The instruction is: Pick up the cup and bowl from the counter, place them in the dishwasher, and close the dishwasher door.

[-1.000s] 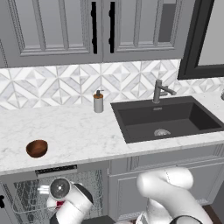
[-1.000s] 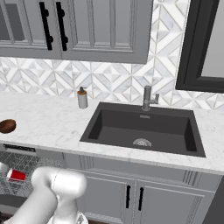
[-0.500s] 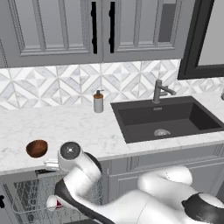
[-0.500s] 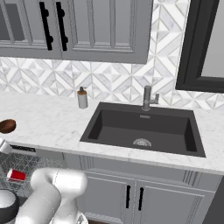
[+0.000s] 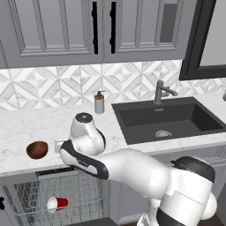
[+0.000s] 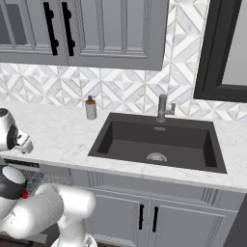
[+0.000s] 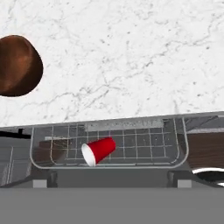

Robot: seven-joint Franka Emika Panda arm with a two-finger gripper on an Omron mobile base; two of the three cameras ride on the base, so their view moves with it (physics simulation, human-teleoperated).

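No readable text, labels, brands or numbers anywhere. Checked: red cup (image 7: 99,151) is plain, no print. Soap dispenser (image 5: 99,103) carries no label. Dishwasher (image 5: 53,171) control strip shows no legible markings. Upper cabinets (image 5: 57,26) and backsplash tiles (image 6: 120,91) have pattern only, no signs. Bowl (image 7: 17,65) and surface (image 7: 131,52) are unmarked too.

Soap dispenser (image 5: 99,103) beside faucet (image 5: 160,92)
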